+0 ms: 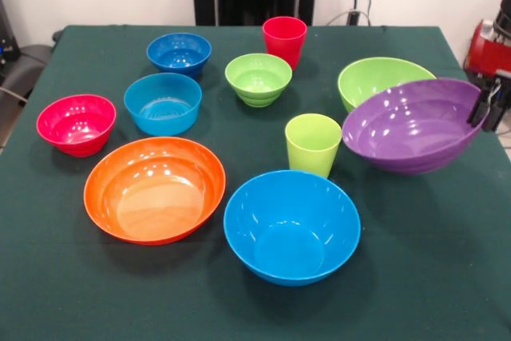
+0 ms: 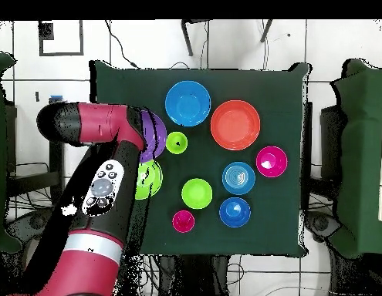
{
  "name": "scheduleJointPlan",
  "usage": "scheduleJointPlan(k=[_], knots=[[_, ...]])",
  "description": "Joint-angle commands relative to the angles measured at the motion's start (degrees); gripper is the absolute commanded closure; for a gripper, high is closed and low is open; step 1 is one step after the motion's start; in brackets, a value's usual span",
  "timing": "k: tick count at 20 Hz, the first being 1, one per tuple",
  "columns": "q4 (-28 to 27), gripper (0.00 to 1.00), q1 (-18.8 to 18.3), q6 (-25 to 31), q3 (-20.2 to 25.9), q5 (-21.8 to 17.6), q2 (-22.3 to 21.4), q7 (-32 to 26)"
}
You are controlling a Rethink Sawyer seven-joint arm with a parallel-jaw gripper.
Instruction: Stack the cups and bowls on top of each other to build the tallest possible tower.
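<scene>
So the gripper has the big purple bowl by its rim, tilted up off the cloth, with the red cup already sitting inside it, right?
Not quite. The gripper does hold the big purple bowl by its rim, tilted up, but the bowl is empty. The front view shows the red cup standing on its own at the far side of the table, apart from the purple bowl.

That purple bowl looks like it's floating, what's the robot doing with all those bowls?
The robot's end effector is gripping the big purple bowl by its rim and holding it tilted, beside the large lime-green bowl. Nothing is stacked yet. The red cup, the green cup, the large orange bowl, the large light blue bowl and the four small bowls all sit separately on the green table.
</scene>
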Motion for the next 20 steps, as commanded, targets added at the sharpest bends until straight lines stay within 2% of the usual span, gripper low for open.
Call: scheduleJointPlan(k=[1, 12, 20], knots=[[6.6, 1.0, -0.3, 5.8, 4.6, -5.1, -3.6, -0.7], [14.1, 1.0, 4.4, 4.1, 1.3, -6.8, -5.7, 3.6], [17.5, 1.0, 6.6, 0.6, 0.5, -6.8, -2.9, 7.6]])
